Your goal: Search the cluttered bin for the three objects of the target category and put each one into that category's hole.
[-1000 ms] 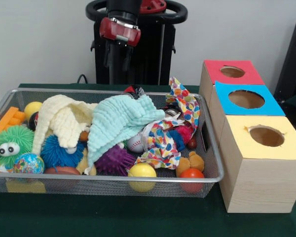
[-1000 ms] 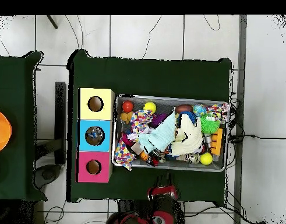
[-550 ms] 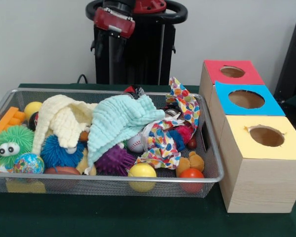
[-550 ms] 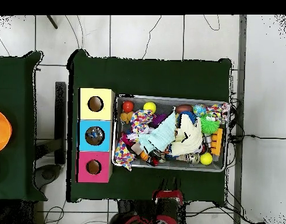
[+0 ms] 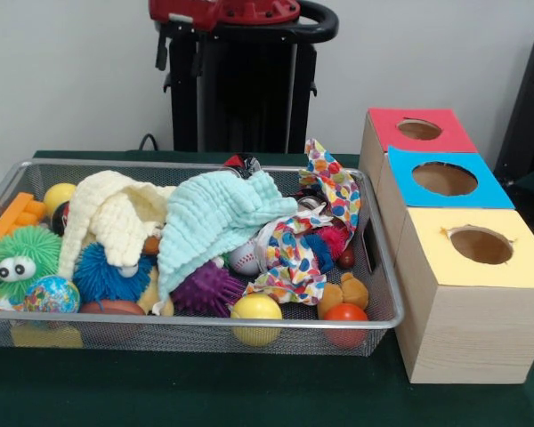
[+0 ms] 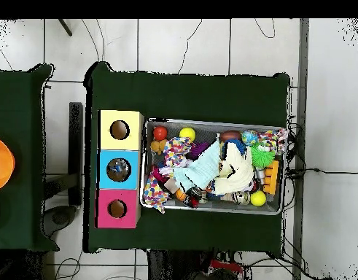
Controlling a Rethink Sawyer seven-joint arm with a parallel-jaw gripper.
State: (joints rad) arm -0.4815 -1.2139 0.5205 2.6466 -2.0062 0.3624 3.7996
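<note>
Pale wall (image 5: 71,80); white tiled floor (image 6: 181,44)

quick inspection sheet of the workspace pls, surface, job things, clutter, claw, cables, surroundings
surface: table with dark green cloth, bare in front of the bin.
job's things: wire mesh bin packed full; beside it a row of three wooden boxes with holes on top: red box, blue box, yellow box.
clutter: mint cloth, cream cloth and patterned cloth draped over toys; yellow ball, red ball, purple spiky ball, green fuzzy toy with eyes.
claw: open and empty; its dark fingers show below the red wrist at the top edge.
cables: thin cables on the tiled floor.
surroundings: second green table with an orange dish.
</note>
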